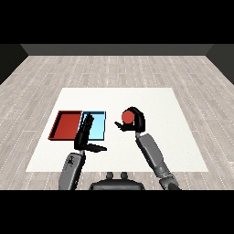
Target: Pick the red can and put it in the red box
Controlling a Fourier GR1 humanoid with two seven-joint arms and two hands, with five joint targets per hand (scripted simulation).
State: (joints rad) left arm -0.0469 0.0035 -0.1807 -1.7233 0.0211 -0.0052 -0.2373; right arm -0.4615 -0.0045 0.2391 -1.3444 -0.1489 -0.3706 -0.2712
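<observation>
Right hand (135,122) curls round red can (127,117); its axis unclear.

Light: bright, even and diffuse across the whole view.

- White table (183,137): brightest surface, one flat tone from edge to edge.
- Floor (114,68): pale grey planks, evenly lit.
- Back wall (114,49): dark grey band, dimmer than the floor.
- My left hand (84,135) and right hand (136,121): near-black and close to silhouettes against the table, with little shading inside them.
- Red can (127,117) in my right hand: flat, saturated colour.
- Red tray (66,124): uniform floor colour with a darker rim.
- Light blue tray (98,125): pale, uniform tone.
</observation>
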